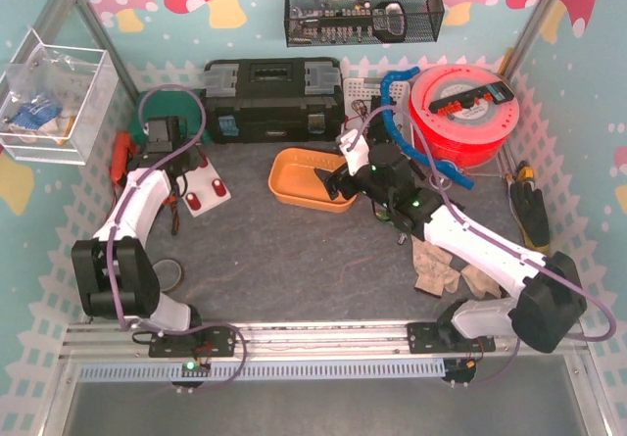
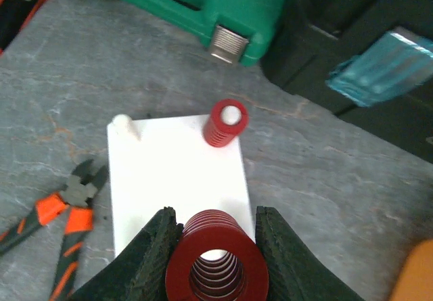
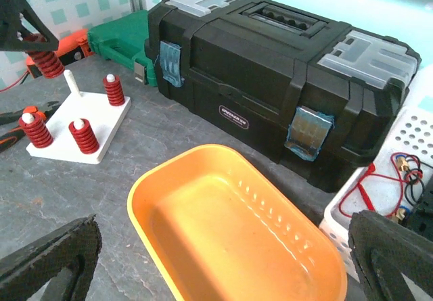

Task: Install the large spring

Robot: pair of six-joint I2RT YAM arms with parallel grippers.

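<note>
Large spring (image 2: pixel 216 264), clamped in the left gripper (image 2: pixel 216 220), seems off-line from the bare peg (image 2: pixel 123 124); lowering now could snag the peg's tip or shift the base (image 2: pixel 176 179). Right gripper (image 3: pixel 223 237) hangs wide apart.

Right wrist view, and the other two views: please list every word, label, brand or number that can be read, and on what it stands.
No text is readable in any view.
On the black toolbox: a small white brand mark on its front, too small to read.
On the red cable reel: a black label with pale marks, blurred.
On the large spring and the white base: no markings seen.
</note>
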